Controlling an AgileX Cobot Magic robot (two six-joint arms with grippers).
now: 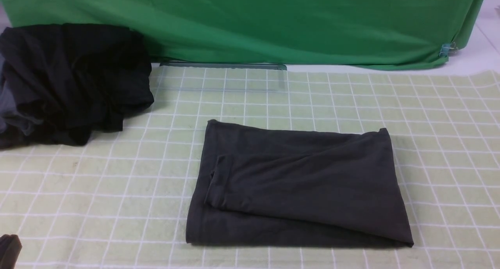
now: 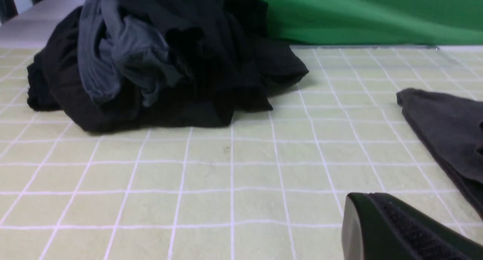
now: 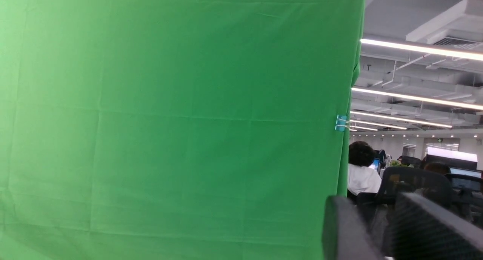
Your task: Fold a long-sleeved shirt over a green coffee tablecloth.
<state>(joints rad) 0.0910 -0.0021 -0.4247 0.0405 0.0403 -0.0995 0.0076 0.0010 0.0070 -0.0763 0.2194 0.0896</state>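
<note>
Lower centre: the long-sleeved shirt lies folded; we risk unfolding it if the clenched left claw or the parted, empty right claw snags.

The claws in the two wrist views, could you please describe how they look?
Little shows. In the left wrist view, the left claw is a glossy black, rounded-tipped finger with a finely ribbed dark grip pad along its inner face. In the right wrist view, the right claw shows two dark fingers, one with a similar fine-textured pad. No cables or markings are visible.
</note>
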